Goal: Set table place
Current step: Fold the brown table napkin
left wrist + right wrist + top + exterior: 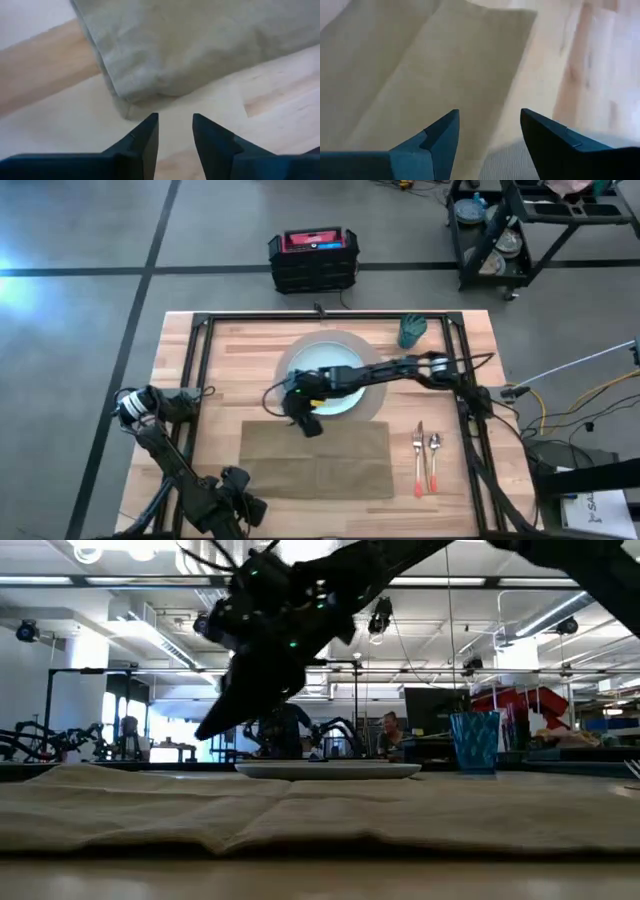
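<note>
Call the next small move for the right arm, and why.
Probably lower the right gripper onto the napkin's upper edge and pinch it. Its fingers are open and empty, hovering above that edge beside the plate, and the napkin lies flat on the table, untouched. The left gripper waits open at the napkin's near left corner.

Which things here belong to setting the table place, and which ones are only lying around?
For the job: table, mat, plate, napkin, fork, spoon, cup, right gripper with open jaws.

Lying about: black and red case, wheeled cart on the floor.
</note>
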`<move>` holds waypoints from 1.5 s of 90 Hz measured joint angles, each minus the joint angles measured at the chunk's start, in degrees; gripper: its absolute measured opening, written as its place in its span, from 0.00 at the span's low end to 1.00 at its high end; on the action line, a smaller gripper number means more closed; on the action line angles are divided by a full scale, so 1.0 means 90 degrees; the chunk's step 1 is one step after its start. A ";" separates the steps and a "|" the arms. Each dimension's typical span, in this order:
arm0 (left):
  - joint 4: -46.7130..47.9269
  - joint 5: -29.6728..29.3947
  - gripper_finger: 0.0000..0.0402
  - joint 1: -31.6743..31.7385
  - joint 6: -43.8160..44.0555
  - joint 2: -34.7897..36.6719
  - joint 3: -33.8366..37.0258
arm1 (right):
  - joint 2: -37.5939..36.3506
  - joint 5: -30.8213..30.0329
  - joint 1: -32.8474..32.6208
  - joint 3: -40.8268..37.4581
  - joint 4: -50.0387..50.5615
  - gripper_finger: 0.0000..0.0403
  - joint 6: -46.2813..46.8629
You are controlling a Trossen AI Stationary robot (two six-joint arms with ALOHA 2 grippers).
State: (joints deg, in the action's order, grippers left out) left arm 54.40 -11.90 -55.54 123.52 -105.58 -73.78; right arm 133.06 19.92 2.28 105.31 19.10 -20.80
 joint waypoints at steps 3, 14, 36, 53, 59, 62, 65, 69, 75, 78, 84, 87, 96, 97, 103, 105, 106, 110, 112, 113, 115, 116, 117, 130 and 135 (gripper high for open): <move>-0.0039 0.0007 0.25 0.0012 0.0002 0.0000 0.0000 | 0.0167 0.0005 0.0000 0.0267 0.0092 0.49 0.0012; -0.0102 0.0007 0.22 0.0045 0.0002 0.0000 0.0000 | 0.0745 0.0014 0.0000 0.1223 0.0394 0.49 -0.0033; -0.0164 0.0007 0.19 0.0045 0.0002 0.0000 0.0000 | 0.1440 0.0337 0.0040 0.2446 0.0630 0.48 0.0020; -0.0215 0.0007 0.20 0.0045 0.0002 0.0000 0.0000 | 0.1842 0.0382 0.0056 0.2878 0.0700 0.48 0.0057; -0.0243 0.0006 0.20 0.0048 0.0001 0.0000 0.0000 | 0.1921 0.0467 0.0068 0.2912 0.0726 0.48 0.0113; -0.0295 0.0007 0.21 0.0052 0.0002 0.0000 0.0000 | 0.1934 0.0481 0.0076 0.2911 0.0740 0.48 0.0146; -0.0333 0.0007 0.21 0.0052 0.0001 0.0000 0.0000 | 0.1957 0.0494 0.0083 0.2912 0.0671 0.48 0.0150; -0.0358 0.0004 0.20 0.0052 0.0000 0.0000 0.0000 | 0.1961 0.0496 0.0096 0.2912 0.0667 0.48 0.0158; -0.0419 0.0004 0.20 0.0057 0.0000 0.0000 0.0000 | 0.1970 0.0496 0.0122 0.2893 0.0658 0.48 0.0167; -0.0433 0.0007 0.19 0.0057 0.0000 0.0000 0.0000 | 0.1975 0.0495 0.0126 0.2878 0.0665 0.48 0.0167; -0.0461 0.0005 0.19 0.0057 0.0000 0.0000 0.0000 | 0.1980 0.0493 0.0135 0.2869 0.0664 0.48 0.0167; -0.0489 0.0004 0.19 0.0057 0.0000 0.0000 0.0000 | 0.1980 0.0491 0.0136 0.2869 0.0657 0.48 0.0165; -0.0489 0.0004 0.20 0.0058 0.0000 0.0000 0.0000 | 0.1980 0.0498 0.0138 0.2867 0.0655 0.48 0.0165; -0.0491 0.0004 0.20 0.0059 0.0000 0.0000 0.0000 | 0.1980 0.0498 0.0138 0.2864 0.0655 0.48 0.0167; -0.0492 0.0004 0.20 0.0060 0.0000 0.0000 0.0000 | 0.1988 0.0500 0.0138 0.2833 0.0660 0.48 0.0180; -0.0492 0.0004 0.20 0.0060 0.0000 0.0000 0.0000 | 0.1993 0.0501 0.0138 0.2825 0.0662 0.48 0.0190; -0.0491 0.0004 0.20 0.0060 -0.0001 0.0000 0.0000 | 0.1994 0.0501 0.0138 0.2820 0.0669 0.48 0.0193; -0.0492 0.0004 0.20 0.0060 -0.0015 0.0000 0.0000 | 0.1997 0.0503 0.0138 0.2792 0.0724 0.48 0.0197; -0.0489 0.0004 0.20 0.0060 -0.0020 0.0000 0.0000 | 0.1997 0.0504 0.0138 0.2776 0.0737 0.48 0.0197; -0.0491 0.0004 0.20 0.0060 -0.0021 0.0000 0.0000 | 0.1997 0.0505 0.0135 0.2766 0.0743 0.48 0.0197; -0.0492 0.0004 0.20 0.0060 -0.0022 0.0000 0.0000 | 0.1997 0.0504 0.0123 0.2745 0.0752 0.48 0.0195; -0.0490 0.0004 0.20 0.0060 -0.0023 0.0000 0.0000 | 0.1997 0.0503 0.0123 0.2731 0.0753 0.48 0.0195; -0.0489 0.0004 0.20 0.0060 -0.0024 0.0000 0.0000 | 0.1997 0.0503 0.0123 0.2717 0.0754 0.48 0.0195; -0.0487 0.0004 0.19 0.0060 -0.0027 0.0000 0.0000 | 0.1997 0.0512 0.0114 0.2586 0.0725 0.46 0.0246; -0.0488 0.0004 0.20 0.0060 -0.0036 0.0000 0.0000 | 0.1997 0.0515 0.0115 0.2556 0.0695 0.43 0.0288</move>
State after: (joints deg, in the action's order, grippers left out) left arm 50.01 -11.86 -55.00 123.20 -105.58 -73.78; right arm 151.04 24.56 3.32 128.31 25.36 -18.20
